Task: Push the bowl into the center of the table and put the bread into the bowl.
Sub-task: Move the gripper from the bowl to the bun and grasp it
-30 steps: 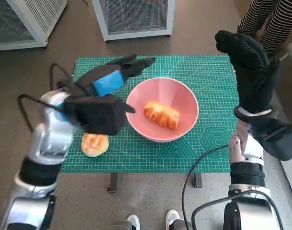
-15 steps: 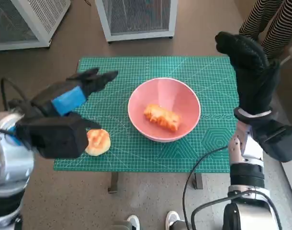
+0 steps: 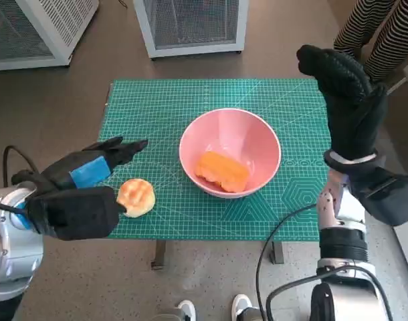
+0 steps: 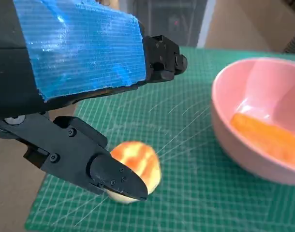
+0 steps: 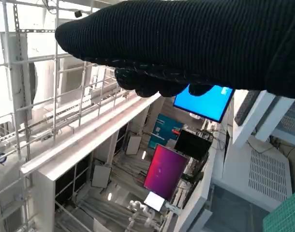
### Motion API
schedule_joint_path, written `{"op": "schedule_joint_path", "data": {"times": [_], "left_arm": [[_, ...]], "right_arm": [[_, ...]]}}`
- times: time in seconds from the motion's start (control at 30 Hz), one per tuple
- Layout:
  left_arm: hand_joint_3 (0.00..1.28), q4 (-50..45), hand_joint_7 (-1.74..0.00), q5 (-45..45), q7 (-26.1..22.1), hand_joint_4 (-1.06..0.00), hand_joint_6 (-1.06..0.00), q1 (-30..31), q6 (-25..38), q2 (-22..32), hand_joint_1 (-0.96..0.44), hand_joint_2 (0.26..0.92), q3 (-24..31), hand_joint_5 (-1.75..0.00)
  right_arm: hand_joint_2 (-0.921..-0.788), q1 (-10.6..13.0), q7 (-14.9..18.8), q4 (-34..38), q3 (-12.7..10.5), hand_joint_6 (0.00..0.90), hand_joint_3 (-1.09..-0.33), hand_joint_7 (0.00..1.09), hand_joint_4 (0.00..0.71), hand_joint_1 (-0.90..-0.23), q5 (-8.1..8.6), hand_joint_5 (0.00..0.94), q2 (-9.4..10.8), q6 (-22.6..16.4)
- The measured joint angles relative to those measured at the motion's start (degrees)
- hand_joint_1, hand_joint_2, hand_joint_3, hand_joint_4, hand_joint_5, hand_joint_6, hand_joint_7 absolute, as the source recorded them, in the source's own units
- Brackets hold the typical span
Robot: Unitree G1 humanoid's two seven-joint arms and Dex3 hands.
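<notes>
Pink round bowl [image 3: 230, 152] sits mid-surface with one orange bread piece [image 3: 221, 170] inside; round golden bun [image 3: 136, 196] waits outside, beside the released left hand [image 3: 90, 170]. Right hand [image 3: 344, 100] raised, grasping nothing.

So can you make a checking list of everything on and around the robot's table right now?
Surface: green cutting mat covers the small table.
Job's things: pink bowl near the mat's middle, a long bread inside; round bun on the mat, outside the bowl.
Clutter: nothing seen.
Hands: left hand open, beside the bun, holding nothing; right hand raised over the mat's right edge, fingers unclear.
Cables: black cable hanging before the table; another looping at the left arm.
Surroundings: white mesh cabinets on brown floor; a person's striped legs.
</notes>
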Motion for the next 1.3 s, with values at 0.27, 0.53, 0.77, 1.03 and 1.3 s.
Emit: {"op": "schedule_joint_path", "data": {"times": [0.27, 0.53, 0.77, 1.03, 1.3], "left_arm": [[0.00, 4.19, -0.01, 0.86, 1.77, 0.00, -0.12, 0.20, -2.26, -0.05, -0.32, 0.732, -2.10, 0.00], [0.00, 10.89, -0.01, 3.77, 1.91, 0.00, -0.12, -1.86, -2.66, -0.67, -0.29, 0.728, -7.35, 0.00], [0.00, 20.33, -0.03, 6.98, 4.92, -0.06, -0.20, -5.24, -4.35, -3.05, -0.18, 0.735, -11.30, -0.02], [0.01, 27.17, -0.07, 10.06, 9.81, -0.29, -0.47, -6.99, -4.79, -6.53, -0.05, 0.762, -13.44, -0.03], [0.02, 31.98, -0.13, 11.62, 12.81, -0.60, -0.68, -8.75, -6.17, -8.49, 0.01, 0.803, -14.81, -0.12]], "right_arm": [[-0.921, 0.00, 0.01, 0.01, -0.01, 0.012, -0.736, 0.62, 0.228, -0.571, 0.03, 0.000, -0.08, 0.45], [-0.921, 0.03, 0.00, -0.07, 0.02, 0.009, -0.740, 0.62, 0.226, -0.566, -0.02, 0.000, -0.18, 0.75], [-0.921, 0.06, 0.11, -0.17, 0.06, 0.009, -0.738, 0.62, 0.227, -0.564, 0.05, 0.001, -0.28, 0.92], [-0.921, 0.31, 0.23, -0.76, 0.03, 0.010, -0.735, 0.62, 0.229, -0.563, 0.22, 0.001, -0.73, 1.48], [-0.921, 0.46, 0.29, -1.37, 0.06, 0.016, -0.733, 0.63, 0.233, -0.563, 0.30, 0.003, -0.83, 1.90]]}}
